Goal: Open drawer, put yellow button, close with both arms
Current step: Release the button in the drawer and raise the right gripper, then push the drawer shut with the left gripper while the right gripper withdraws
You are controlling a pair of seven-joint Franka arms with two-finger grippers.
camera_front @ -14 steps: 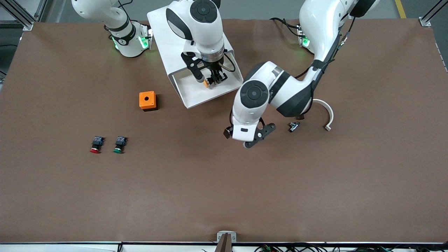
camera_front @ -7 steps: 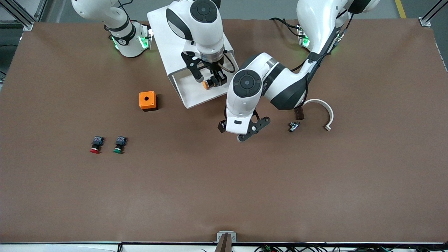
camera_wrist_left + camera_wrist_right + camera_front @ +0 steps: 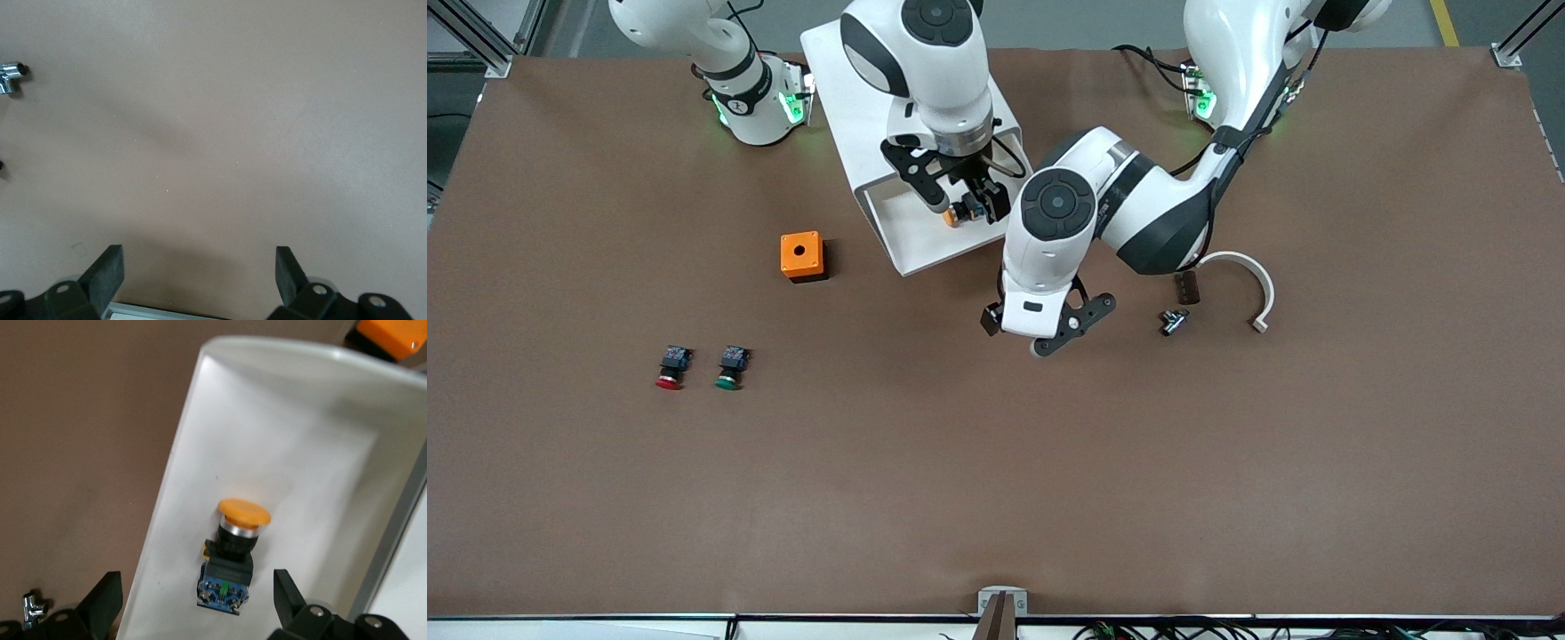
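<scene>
The drawer (image 3: 911, 238) stands pulled out of the white cabinet (image 3: 845, 80). The yellow button (image 3: 953, 214) lies free on its side on the drawer floor. In the right wrist view the button (image 3: 235, 550) shows its yellow cap, black body and blue rear block on the drawer (image 3: 280, 440). My right gripper (image 3: 967, 203) hangs open just above the button, with its fingers spread to either side (image 3: 195, 593) and not touching it. My left gripper (image 3: 1033, 334) is open and empty (image 3: 199, 270) over bare table, nearer the front camera than the drawer front.
An orange box (image 3: 801, 256) sits beside the drawer toward the right arm's end. A red button (image 3: 670, 367) and a green button (image 3: 729, 367) lie nearer the camera. A silver fitting (image 3: 1172, 321), a small brown block (image 3: 1186, 287) and a white curved piece (image 3: 1249, 280) lie by the left arm.
The left gripper has moved over the table toward the drawer front. The right gripper has shifted slightly above the yellow button, which stays in the drawer.
</scene>
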